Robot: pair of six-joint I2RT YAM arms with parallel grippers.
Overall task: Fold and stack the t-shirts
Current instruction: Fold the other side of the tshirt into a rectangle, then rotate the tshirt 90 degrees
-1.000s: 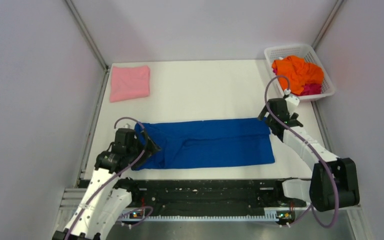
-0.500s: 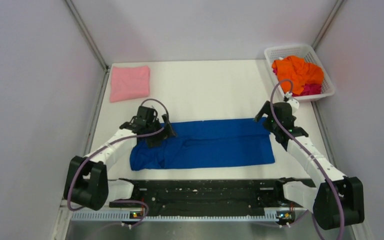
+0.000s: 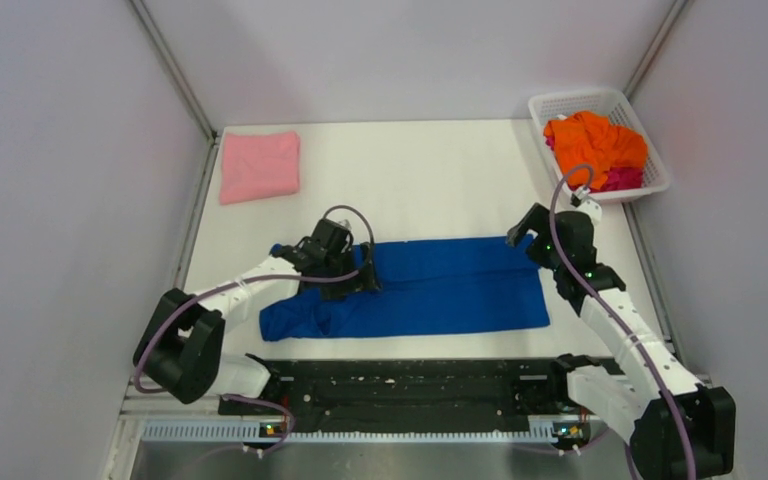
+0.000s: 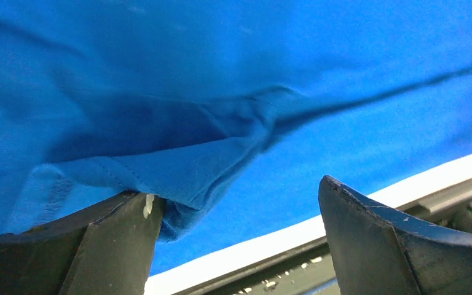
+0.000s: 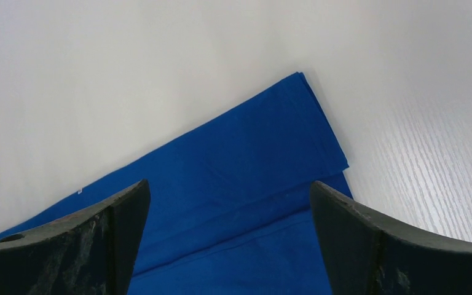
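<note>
The royal-blue t-shirt (image 3: 440, 285) is spread as a long band across the near middle of the tabletop (image 3: 410, 180). The left pincer (image 4: 233, 190) is set wide over its bunched left part, with a hemmed fold draped on one finger. The right pincer (image 5: 227, 184) is held wide above the shirt's far right corner. A folded pink t-shirt (image 3: 259, 165) is laid at the far left. An orange t-shirt (image 3: 595, 140) and a magenta t-shirt (image 3: 623, 178) are heaped in the white basket (image 3: 560, 105) at the far right.
</note>
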